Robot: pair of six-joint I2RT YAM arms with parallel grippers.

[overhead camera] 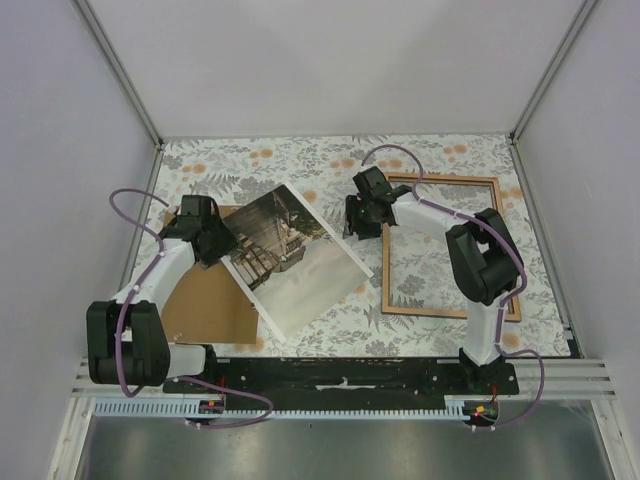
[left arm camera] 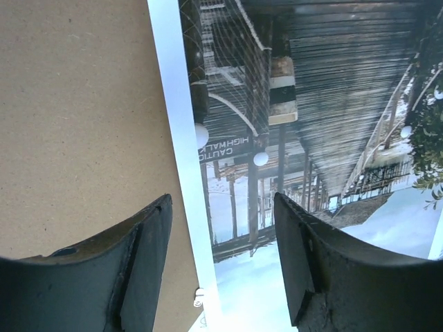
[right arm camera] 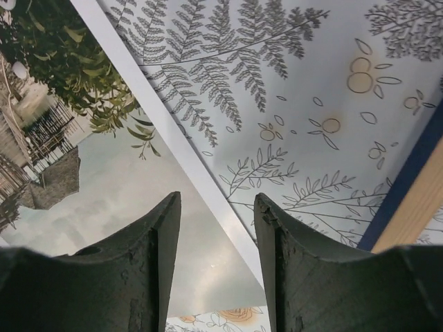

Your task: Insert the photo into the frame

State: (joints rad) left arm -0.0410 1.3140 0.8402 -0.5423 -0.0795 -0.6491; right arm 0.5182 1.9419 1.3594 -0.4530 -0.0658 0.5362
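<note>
Top view: the photo (overhead camera: 290, 255) lies skewed on the bench (overhead camera: 300, 160), beside the frame (overhead camera: 450, 179), not yet inside. Left wrist: left fingers (left arm camera: 145, 270) released, straddling its white border. Right wrist: right fingers (right arm camera: 163, 263) released over its opposite edge, probably positioned for a two-sided lift.

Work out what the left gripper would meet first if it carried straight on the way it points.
The left gripper would probably meet the photo first, at its white-bordered edge; one finger hangs over the brown board beside it. Depth is unclear.
</note>
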